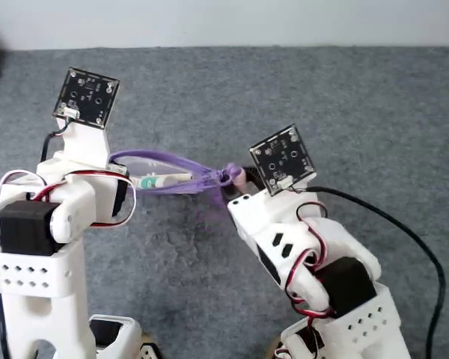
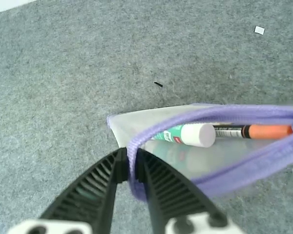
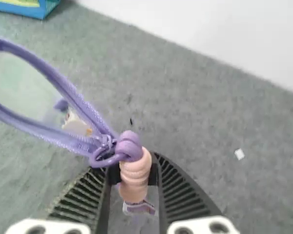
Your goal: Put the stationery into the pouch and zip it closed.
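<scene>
The left pincer point(image 2: 132, 168) is clamped on one end of the purple-edged pouch point(image 2: 195, 163). The pouch stretches open-mouthed over the grey worktop point(image 1: 322, 97) — glue stick point(image 2: 185, 135) and orange-tipped pen point(image 2: 254, 131) inside — to the right pincer point(image 3: 133, 187), which pinches the pink zip pull point(image 3: 133, 170).

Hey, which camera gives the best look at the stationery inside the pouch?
The left wrist view: the white-capped tube and orange-capped pen lie plainly inside the open purple pouch. The high view shows the tube small between the arms; the right wrist view gives a blurred pale glimpse through the pouch mouth.
</scene>
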Motion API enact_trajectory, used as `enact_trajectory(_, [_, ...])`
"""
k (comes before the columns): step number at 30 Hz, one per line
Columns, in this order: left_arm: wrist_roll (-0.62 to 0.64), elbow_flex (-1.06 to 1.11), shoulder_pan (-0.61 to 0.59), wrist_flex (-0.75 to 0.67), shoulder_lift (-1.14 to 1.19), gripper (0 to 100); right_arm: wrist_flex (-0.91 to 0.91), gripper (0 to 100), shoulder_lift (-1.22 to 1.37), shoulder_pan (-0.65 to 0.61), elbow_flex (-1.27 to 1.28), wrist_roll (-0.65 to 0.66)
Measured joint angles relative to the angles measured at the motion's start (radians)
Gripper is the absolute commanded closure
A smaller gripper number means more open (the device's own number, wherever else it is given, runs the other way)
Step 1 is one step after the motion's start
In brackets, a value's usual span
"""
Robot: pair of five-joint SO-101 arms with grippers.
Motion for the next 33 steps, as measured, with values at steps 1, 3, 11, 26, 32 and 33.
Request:
enact_trajectory(1, [0.0,0.0,0.0,0.0,0.0,99,0.0,99.1,0.002,0.003,-0.011,0.009])
enact_trajectory(3, [0.002,-0.006,0.0,0.014,0.002,99,0.0,99.1,0.002,0.003,-0.028,0.017])
enact_trajectory(11, [0.006,-0.028,0.132,0.037,-0.023,99,-0.049,99.1,0.049,0.061,-0.075,0.02])
enact_trajectory(26, [0.092,-0.031,0.256,0.037,-0.275,68,-0.278,99.1,0.325,0.16,-0.23,0.021])
enact_trajectory(32, [0.14,-0.031,0.233,0.037,-0.333,68,-0.288,99.1,0.327,0.16,-0.247,0.021])
enact_trajectory(33, [0.141,-0.031,0.213,0.037,-0.339,68,-0.288,99.1,0.328,0.158,-0.261,0.021])
